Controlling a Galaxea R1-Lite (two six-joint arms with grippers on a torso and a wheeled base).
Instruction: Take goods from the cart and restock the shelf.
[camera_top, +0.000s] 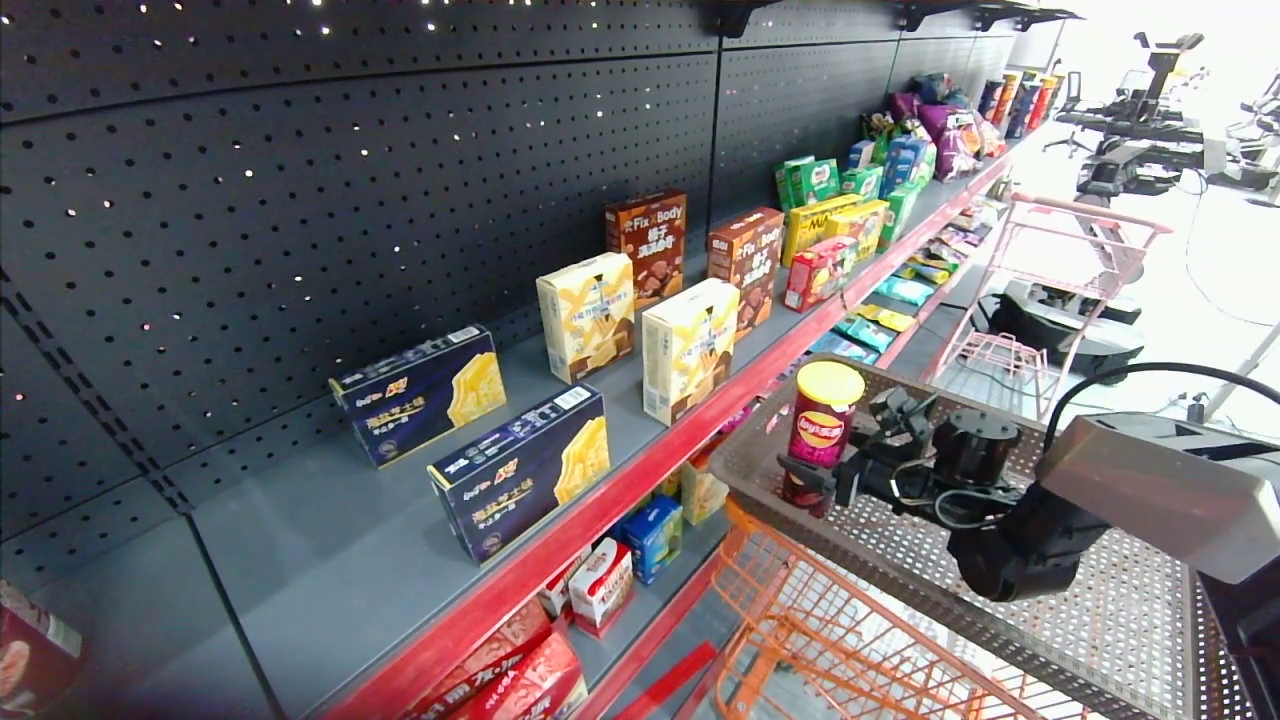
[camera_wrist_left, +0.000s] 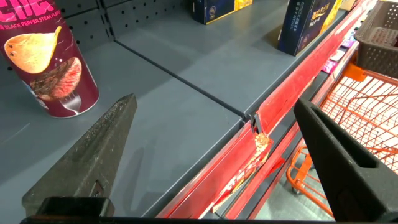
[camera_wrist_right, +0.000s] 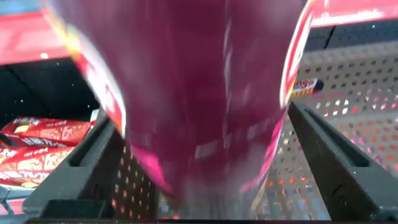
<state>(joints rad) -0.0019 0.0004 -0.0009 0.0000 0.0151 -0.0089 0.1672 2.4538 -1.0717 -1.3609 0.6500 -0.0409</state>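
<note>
Your right gripper (camera_top: 803, 480) is open round the lower body of the chips canister (camera_top: 823, 425), which is upright at the shelf-side corner of the cart's brown mesh basket (camera_top: 1120, 570). Treat it as light, stiff cardboard with a slick wrap. Squeeze gently at mid-body and never at the yellow lid (camera_top: 829, 381). Your left gripper (camera_wrist_left: 211, 143) hangs spread wide over the grey shelf (camera_wrist_left: 186, 81), near a second canister (camera_wrist_left: 50, 62).

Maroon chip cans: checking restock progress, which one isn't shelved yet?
The yellow-lidded maroon cylindrical chip can, between the right gripper's open jaws at the brown mesh cart basket; the other can stands on the grey shelf.
</note>
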